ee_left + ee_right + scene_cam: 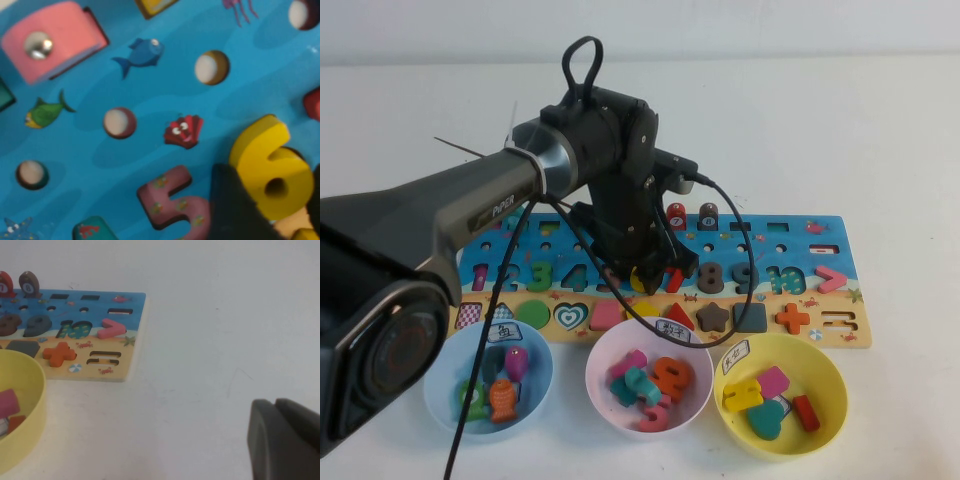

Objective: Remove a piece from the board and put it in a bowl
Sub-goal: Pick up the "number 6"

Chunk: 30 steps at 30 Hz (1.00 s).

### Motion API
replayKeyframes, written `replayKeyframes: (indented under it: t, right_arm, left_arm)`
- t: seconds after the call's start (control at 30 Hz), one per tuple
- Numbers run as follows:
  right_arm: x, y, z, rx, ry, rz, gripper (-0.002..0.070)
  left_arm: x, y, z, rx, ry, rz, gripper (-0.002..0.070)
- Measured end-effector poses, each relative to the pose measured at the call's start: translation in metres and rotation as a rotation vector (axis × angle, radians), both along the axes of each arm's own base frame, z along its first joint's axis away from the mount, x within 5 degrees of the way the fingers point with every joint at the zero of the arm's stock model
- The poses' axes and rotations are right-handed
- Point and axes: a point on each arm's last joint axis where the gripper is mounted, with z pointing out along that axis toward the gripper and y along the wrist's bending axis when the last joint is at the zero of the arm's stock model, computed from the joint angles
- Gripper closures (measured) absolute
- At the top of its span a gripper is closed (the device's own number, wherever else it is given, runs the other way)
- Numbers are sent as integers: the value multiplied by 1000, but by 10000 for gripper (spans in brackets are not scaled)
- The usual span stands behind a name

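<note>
Here one board (820, 245) lies on the white worktop (880, 130) with three bowls in a row along its near edge; two arms belong to the rig, though only the left one shows from above.

The pink bowl (595, 375) sits just nearer the robot than the left tool (642, 270); it holds an orange numeral, a pink numeral and a few teal and pink pieces. The blue bowl (432, 385), off to that tool's left, holds small fish pieces, among them a magenta one and an orange one. The yellow bowl (835, 380), off to its right, holds four pieces: yellow, pink, a teal heart and a red block.

The left tool is down on the board's number row, and the yellow six (272, 170) lies right at its tip, beside the pink five (172, 202); whether the tool is grasping the six I cannot tell.

The right tool (282, 440) hangs over bare worktop, well to the right of the board, clenched on nothing.
</note>
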Motion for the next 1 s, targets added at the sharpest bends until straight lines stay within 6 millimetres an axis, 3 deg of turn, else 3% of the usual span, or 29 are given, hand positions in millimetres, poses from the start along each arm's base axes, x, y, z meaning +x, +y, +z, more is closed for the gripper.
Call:
replayKeyframes:
  t: [0.07,1.0]
  right_arm:
    - [0,0,0,0,0,0,694]
    - [0,0,0,0,0,0,694]
  left_arm:
    - [0,0,0,0,0,1,421]
    - [-1,0,0,6,16,2,422]
